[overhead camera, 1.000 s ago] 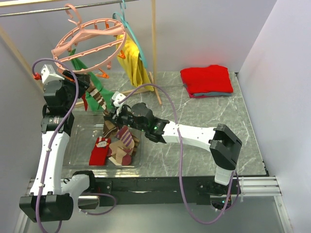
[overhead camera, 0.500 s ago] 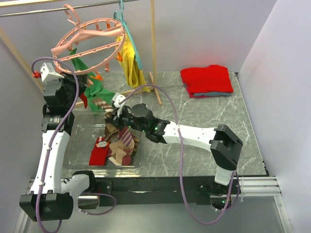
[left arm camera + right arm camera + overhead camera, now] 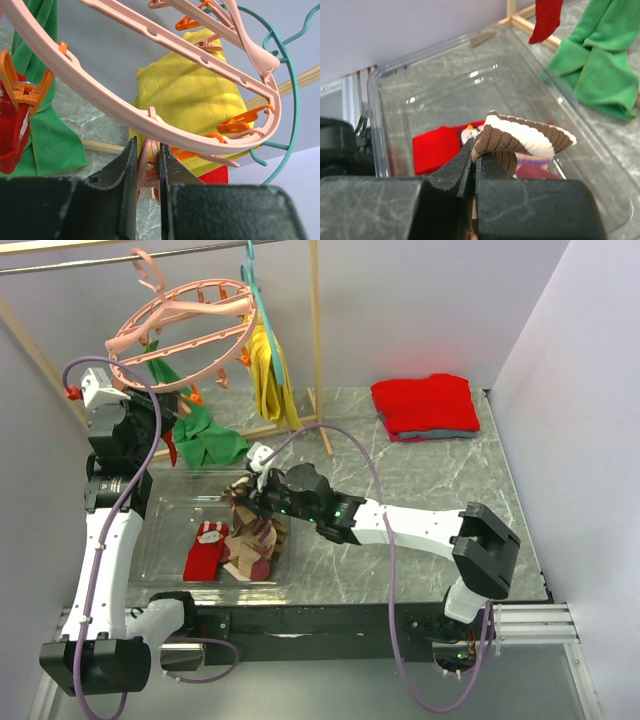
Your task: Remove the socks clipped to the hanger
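- The hanger [image 3: 200,306] — a round pink plastic ring with spokes and a top hook — hangs tilted. One pink clip [image 3: 149,172] on its rim sits squeezed between the left hand's [image 3: 148,146] fingers.
- One red sock [image 3: 12,132] hangs from an orange clip [image 3: 22,90].
- A brown-and-white striped sock [image 3: 525,139] is pinched in the right hand [image 3: 474,156].
- A red patterned sock [image 3: 205,552] and beige-maroon striped socks [image 3: 255,545] lie heaped in a clear tray [image 3: 160,530].

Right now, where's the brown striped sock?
Right wrist view: the brown striped sock is pinched in the right gripper, over the clear bin at the left of the table, above a red sock.
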You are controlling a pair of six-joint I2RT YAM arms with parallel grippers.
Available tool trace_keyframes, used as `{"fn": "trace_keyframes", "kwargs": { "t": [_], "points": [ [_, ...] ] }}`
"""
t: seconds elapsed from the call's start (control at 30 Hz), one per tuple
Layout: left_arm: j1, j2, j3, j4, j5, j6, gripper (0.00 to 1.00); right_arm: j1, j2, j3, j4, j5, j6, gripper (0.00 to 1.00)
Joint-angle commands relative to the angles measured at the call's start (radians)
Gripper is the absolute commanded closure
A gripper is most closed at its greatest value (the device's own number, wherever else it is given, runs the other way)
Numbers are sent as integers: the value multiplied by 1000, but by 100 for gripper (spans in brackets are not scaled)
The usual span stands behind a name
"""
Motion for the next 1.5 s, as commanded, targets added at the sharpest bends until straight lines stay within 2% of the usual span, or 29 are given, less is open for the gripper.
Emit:
{"fn": "trace_keyframes", "kwargs": {
  "t": [0.0,0.3,0.43,0.53,0.6,0.63,0.7,0.73,0.8,0.83,0.93,1.03,1.2,1.3,1.47],
  "points": [
    [-1,-20,54,-30,42,-19,99,-3,-93,-56,14,18,19,100],
    [0,-25,100,-5,186,-106,99,-1,-180,-98,-44,-31,42,100],
    [0,-20,110,16,223,-139,99,-3,-112,-52,-69,-71,43,98],
    [-1,-17,117,24,244,-153,99,-3,-52,0,-92,-109,57,91],
    [-1,-17,115,25,249,-156,99,-1,-29,28,-107,-126,62,80],
    [-1,-19,118,27,250,-156,99,-3,-13,34,-110,-129,68,69],
    [0,-19,127,10,244,-145,99,-1,-6,36,-118,-122,73,55],
    [-1,-20,130,6,243,-140,99,-1,-7,31,-116,-102,73,39],
    [-1,-25,136,1,243,-137,99,0,-16,15,-115,-77,54,23],
    [0,-26,135,-1,241,-136,99,0,-19,10,-118,-45,45,1],
    [0,-26,136,4,256,-140,99,-1,-29,-5,-119,9,8,0],
    [-1,-29,129,19,269,-151,99,0,-32,-38,-49,104,-21,0],
    [-1,-32,123,21,267,-150,99,2,29,-139,342,179,-157,0],
    [0,-29,124,15,270,-150,99,5,127,-113,529,173,-284,0],
    [0,-25,126,15,280,-156,99,11,316,-4,816,196,-348,0]
  ]
}}
